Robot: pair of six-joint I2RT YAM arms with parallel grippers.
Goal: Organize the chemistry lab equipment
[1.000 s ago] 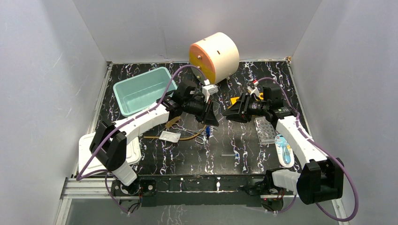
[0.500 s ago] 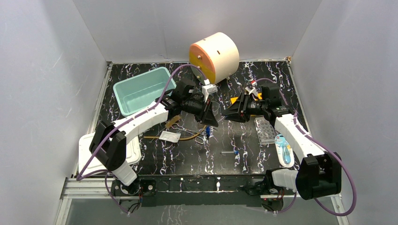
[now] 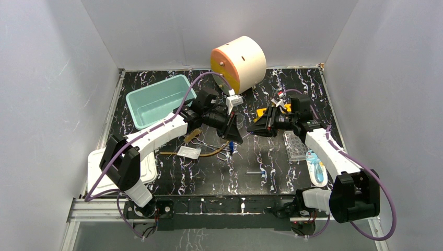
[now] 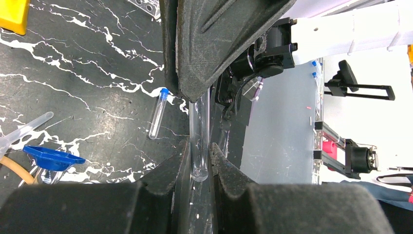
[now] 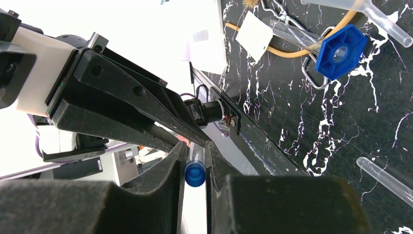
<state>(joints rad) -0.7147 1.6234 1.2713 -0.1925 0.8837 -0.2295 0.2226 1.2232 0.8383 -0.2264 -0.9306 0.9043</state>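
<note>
Blue-capped tube (image 4: 198, 168) aloft: pinches it in left gripper (image 4: 199, 146), clamps right gripper (image 5: 195, 146) on its cap, leaves forceps (image 3: 211, 149), brush (image 3: 192, 136), white packet (image 3: 188, 152), spare tube (image 3: 255, 171) unsorted on table (image 3: 209, 175).

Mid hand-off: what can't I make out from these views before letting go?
- Tube: upper length hidden behind the right hand in left wrist view; too small in top view.
- Blue cap: right wrist view cannot show whether the hand presses it yet.
- Yellow rack: cut off by left wrist frame edge; right hand covers most in top view.
</note>
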